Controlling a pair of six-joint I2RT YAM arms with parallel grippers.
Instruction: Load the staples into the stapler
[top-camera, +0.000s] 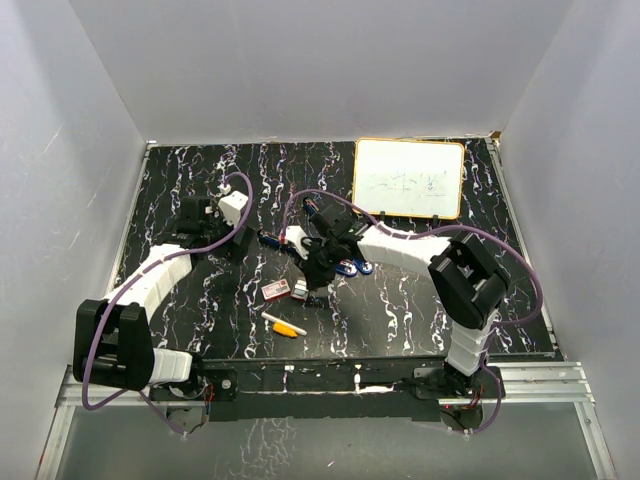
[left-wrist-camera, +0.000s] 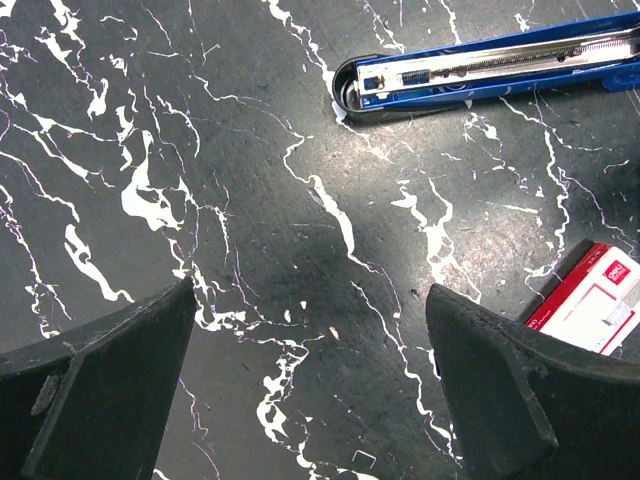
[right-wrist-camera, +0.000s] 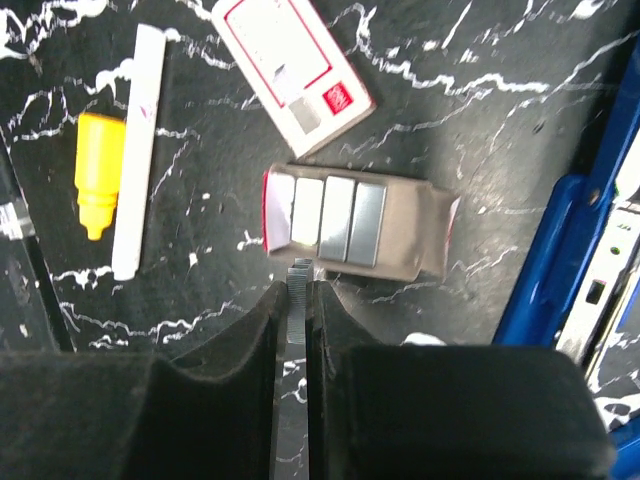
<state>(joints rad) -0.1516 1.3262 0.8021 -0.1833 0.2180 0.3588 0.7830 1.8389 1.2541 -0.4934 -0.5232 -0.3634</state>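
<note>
The blue stapler (top-camera: 352, 267) lies opened flat at mid-table; its metal staple channel shows in the left wrist view (left-wrist-camera: 480, 70) and its blue edge in the right wrist view (right-wrist-camera: 560, 250). My right gripper (right-wrist-camera: 300, 285) is shut on a silvery staple strip (right-wrist-camera: 299, 275), held on edge just above the open inner tray (right-wrist-camera: 400, 235) holding several staple strips (right-wrist-camera: 340, 222). The red-and-white box sleeve (right-wrist-camera: 293, 72) lies beside it, also seen in the top view (top-camera: 276, 290). My left gripper (left-wrist-camera: 310, 300) is open and empty over bare table, left of the stapler.
A yellow item and a white stick lie near the front, in front of the box, also seen from the top (top-camera: 283, 324). A white board with an orange rim (top-camera: 408, 178) lies at the back right. One loose staple (left-wrist-camera: 362, 458) lies under my left gripper.
</note>
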